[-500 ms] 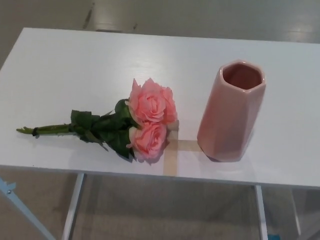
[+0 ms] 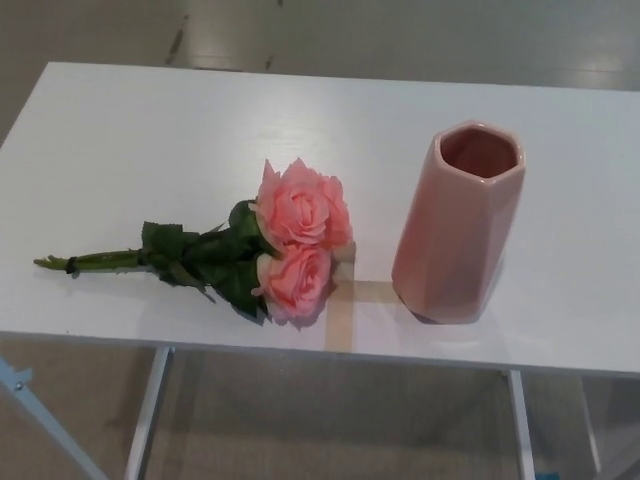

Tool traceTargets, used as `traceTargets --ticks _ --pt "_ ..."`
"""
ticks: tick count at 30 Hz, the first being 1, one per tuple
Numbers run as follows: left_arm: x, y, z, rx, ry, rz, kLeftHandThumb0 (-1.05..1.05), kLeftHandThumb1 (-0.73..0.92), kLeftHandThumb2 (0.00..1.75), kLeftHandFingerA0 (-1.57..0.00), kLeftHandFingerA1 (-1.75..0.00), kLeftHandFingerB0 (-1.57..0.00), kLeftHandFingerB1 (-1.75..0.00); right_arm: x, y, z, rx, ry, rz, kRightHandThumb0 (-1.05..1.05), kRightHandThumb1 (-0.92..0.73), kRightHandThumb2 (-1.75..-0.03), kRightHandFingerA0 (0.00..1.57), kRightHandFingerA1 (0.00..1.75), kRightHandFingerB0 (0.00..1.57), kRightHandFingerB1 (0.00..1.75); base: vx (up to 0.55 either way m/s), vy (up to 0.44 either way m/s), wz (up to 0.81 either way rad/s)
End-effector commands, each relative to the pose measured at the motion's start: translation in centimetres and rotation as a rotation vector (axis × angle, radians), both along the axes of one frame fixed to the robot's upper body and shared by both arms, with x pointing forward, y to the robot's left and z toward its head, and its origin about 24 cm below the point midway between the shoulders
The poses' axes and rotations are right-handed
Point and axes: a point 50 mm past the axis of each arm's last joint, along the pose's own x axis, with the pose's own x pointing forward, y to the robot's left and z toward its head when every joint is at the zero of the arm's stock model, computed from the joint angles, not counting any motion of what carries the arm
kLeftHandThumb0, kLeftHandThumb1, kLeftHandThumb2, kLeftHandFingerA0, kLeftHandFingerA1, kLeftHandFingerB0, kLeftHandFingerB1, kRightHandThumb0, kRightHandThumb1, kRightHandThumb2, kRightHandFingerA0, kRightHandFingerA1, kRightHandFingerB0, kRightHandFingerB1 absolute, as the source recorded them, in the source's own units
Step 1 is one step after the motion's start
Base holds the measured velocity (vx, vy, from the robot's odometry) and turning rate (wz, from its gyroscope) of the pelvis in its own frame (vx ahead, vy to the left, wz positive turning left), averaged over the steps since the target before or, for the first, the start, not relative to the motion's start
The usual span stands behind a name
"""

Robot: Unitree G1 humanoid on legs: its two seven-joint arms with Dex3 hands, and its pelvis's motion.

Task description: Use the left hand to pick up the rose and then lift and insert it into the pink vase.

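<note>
Pink rose (image 2: 290, 245), 2 blooms on 1 bound stem, lies flat near the worktop's (image 2: 150, 130) front edge, stem end toward the left edge, presumably for left-hand access. Pink vase (image 2: 460, 225) stands upright, right of it. Neither hand is visible; finger state cannot be told.

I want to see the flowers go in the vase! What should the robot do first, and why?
Probably bring the left robot hand in from the left, down to the green stems. No hand is in view yet, and the rose lies flat on the white table, blooms toward the upright pink vase, so the bare stem end looks like the easiest place to grab.
</note>
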Motion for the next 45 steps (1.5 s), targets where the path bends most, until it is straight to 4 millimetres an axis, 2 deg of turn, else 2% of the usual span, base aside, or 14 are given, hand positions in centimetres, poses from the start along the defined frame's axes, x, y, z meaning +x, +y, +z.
traceTargets --ticks 1,3,5,7,8,9,16,30,31,32,35,43,44,45 --pt "0.7 -2.2 2.4 -0.219 -0.176 -0.388 -0.60 0.39 0.70 -0.07 -0.29 -0.11 -0.29 -0.2 -0.3 0.1 -0.027 0.005 0.023 -0.35 -0.53 -0.77 0.65 0.59 0.48 0.50 0.00 0.000 0.00" --pt "0.5 -3.0 3.4 -0.262 -0.180 -0.506 -0.60 0.39 0.71 -0.06 -0.28 -0.11 -0.29 -0.2 -0.3 0.1 -0.035 0.009 0.037 -0.27 -0.63 -0.59 0.70 0.48 0.53 0.39 0.00 0.000 0.00" --pt "0.3 -3.9 4.6 -0.334 -0.172 -0.615 -0.59 0.38 0.72 -0.05 -0.24 -0.11 -0.30 0.0 -0.2 0.1 -0.033 0.009 0.041 -0.28 -0.63 -0.59 0.69 0.48 0.53 0.39 0.00 0.000 0.00" --pt "0.1 -4.9 5.6 -0.406 -0.165 -0.729 -0.55 0.45 0.55 -0.06 -0.24 -0.14 -0.26 0.1 -0.2 0.1 -0.030 0.004 0.036 -0.36 -0.53 -0.77 0.64 0.59 0.48 0.51 0.00 0.000 0.00" --pt "-0.1 -6.1 6.4 -0.449 -0.160 -0.844 -0.54 0.36 0.70 -0.04 -0.21 -0.12 -0.33 -0.1 -0.2 0.1 -0.021 0.002 0.021 -0.37 -0.53 -0.77 0.64 0.59 0.47 0.50 0.00 0.000 0.00" --pt "-0.3 -6.9 7.1 -0.473 -0.152 -0.926 -0.50 0.45 0.54 0.00 -0.25 -0.16 -0.27 -0.2 -0.3 0.1 -0.015 0.001 0.012 -0.28 -0.63 -0.58 0.68 0.48 0.53 0.39 0.00 0.000 0.00" --pt "0.1 -10.1 12.4 -0.467 -0.245 -1.214 -0.51 0.44 0.54 0.00 -0.23 -0.16 -0.27 0.0 -0.4 0.2 -0.030 0.012 0.019 -0.29 -0.63 -0.58 0.66 0.46 0.53 0.40 0.00 0.000 0.00" --pt "0.8 -12.4 25.6 -0.259 -0.861 -1.246 -0.58 0.37 0.69 -0.07 -0.25 -0.14 -0.37 0.7 -0.6 0.4 -0.006 -0.008 -0.001 -0.29 -0.63 -0.58 0.68 0.47 0.56 0.41 0.00 0.000 0.00" --pt "0.8 -12.4 25.9 -0.247 -0.874 -1.243 -0.58 0.37 0.69 -0.08 -0.26 -0.15 -0.37 0.7 -0.6 0.4 -0.005 -0.009 -0.001 -0.29 -0.63 -0.58 0.68 0.47 0.56 0.41 0.00 0.000 0.00" --pt "0.9 -12.4 26.4 -0.218 -0.904 -1.236 -0.31 0.18 0.80 -0.02 -0.51 0.00 -0.46 0.7 -0.6 0.5 -0.003 -0.010 -0.001 -0.29 -0.63 -0.58 0.68 0.47 0.56 0.41 0.00 0.000 0.00" --pt "1.6 -12.3 27.9 -0.115 -1.015 -1.205 -0.60 0.37 0.67 -0.08 -0.39 -0.19 -0.36 0.9 -0.7 0.5 -0.011 -0.011 0.010 -0.28 -0.63 -0.58 0.67 0.46 0.56 0.41 0.00 0.000 0.00" --pt "5.4 -12.4 30.0 0.075 -1.152 -1.069 -0.57 0.37 0.65 -0.08 -0.42 -0.15 -0.36 1.7 -0.7 0.9 -0.021 -0.026 0.016 -0.29 -0.64 -0.58 0.69 0.47 0.58 0.42 0.00 0.000 0.00" --pt "5.7 -12.5 30.0 0.088 -1.150 -1.061 -0.29 0.18 0.79 -0.04 -0.52 0.00 -0.48 1.7 -0.8 0.9 -0.023 -0.026 0.016 -0.29 -0.64 -0.58 0.69 0.47 0.57 0.42 0.00 0.000 0.00" --pt "6.1 -12.6 30.1 0.104 -1.147 -1.054 -0.29 0.18 0.79 -0.04 -0.52 0.00 -0.48 1.6 -0.9 0.9 -0.025 -0.026 0.014 -0.29 -0.64 -0.58 0.69 0.47 0.57 0.42 0.00 0.000 0.00"
